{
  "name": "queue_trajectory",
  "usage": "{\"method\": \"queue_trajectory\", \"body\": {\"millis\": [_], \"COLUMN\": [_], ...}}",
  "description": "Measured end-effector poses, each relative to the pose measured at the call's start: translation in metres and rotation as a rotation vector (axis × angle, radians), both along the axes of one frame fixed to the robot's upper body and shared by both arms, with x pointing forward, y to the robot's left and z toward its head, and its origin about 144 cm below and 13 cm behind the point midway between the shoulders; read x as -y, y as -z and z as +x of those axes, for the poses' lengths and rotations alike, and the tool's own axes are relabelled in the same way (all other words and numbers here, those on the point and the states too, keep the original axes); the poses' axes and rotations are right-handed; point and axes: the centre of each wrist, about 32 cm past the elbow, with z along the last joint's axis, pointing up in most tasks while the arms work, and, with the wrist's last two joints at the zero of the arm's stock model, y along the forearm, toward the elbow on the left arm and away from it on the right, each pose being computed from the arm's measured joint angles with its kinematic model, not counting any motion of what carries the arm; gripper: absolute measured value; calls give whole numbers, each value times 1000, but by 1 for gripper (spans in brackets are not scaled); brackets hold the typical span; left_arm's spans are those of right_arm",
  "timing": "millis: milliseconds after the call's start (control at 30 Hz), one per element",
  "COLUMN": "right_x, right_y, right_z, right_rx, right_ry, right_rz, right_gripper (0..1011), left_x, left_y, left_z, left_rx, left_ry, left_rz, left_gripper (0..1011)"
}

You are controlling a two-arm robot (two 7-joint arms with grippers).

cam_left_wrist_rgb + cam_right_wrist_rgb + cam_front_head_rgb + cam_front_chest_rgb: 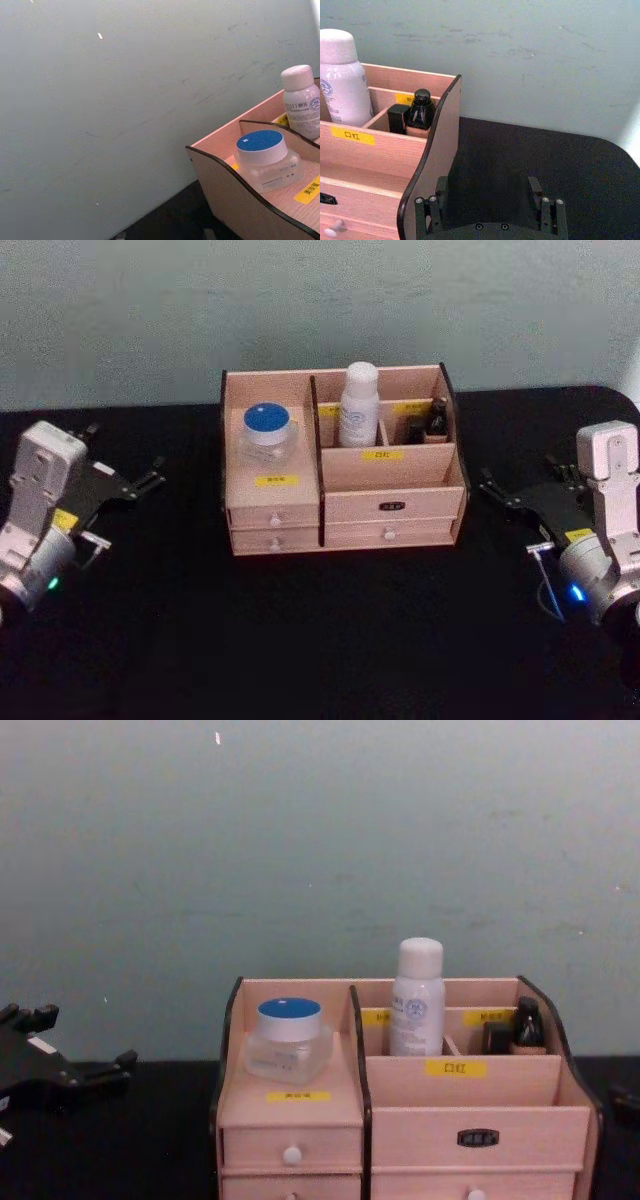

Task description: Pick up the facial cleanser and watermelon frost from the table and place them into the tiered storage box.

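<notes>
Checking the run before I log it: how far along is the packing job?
Looks done: the blue-lidded jar and the white bottle both stand inside the tiered storage box. Nothing in hand: left gripper and right gripper sit open beside the box. Nothing visibly left.

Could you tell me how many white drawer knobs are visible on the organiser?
3: small white knobs on the upper left, lower left and lower right drawers; others may be hidden.

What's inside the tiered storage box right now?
The tiered storage box holds a blue-lidded jar on its left shelf, a white bottle behind the centre divider and small black items back right. Drawer contents are hidden.
</notes>
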Motion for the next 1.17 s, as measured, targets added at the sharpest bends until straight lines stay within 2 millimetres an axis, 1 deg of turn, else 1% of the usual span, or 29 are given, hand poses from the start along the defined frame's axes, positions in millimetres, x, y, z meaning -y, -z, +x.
{"method": "queue_trajectory", "body": {"millis": [1167], "right_x": [0], "right_y": [0], "right_z": [0], "right_rx": [0], "right_ry": [0], "right_rz": [0], "right_gripper": [1000], "left_x": [0], "left_y": [0], "left_z": [0], "left_rx": [0], "left_ry": [0], "left_rz": [0], "left_gripper": [1001]}}
